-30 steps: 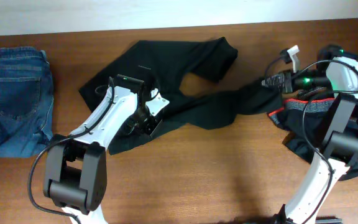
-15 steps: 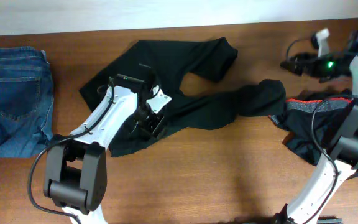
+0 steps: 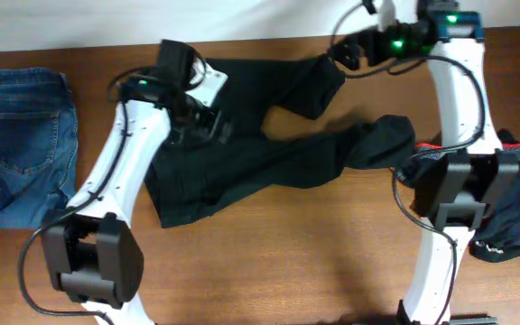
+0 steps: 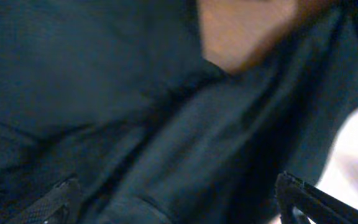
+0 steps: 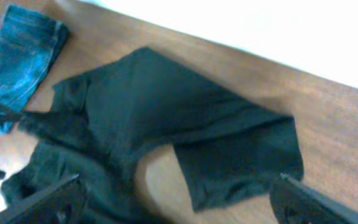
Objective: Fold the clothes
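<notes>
Both arms have swung away toward the far edge since a second ago, and both claws, pressed together then, are now spread with nothing between the fingers. Seen from overhead, the left claw (image 4: 176,186) hangs just over the waist part at 11 o'clock, and the right claw (image 5: 178,183) stands high at 1 o'clock. Released, the black trousers (image 3: 269,149) lie loose in the middle of the surface (image 3: 287,262), with one leg reaching toward 3 o'clock, near the second black garment (image 3: 517,212). The spreading is not finished, and no fold is made yet.
</notes>
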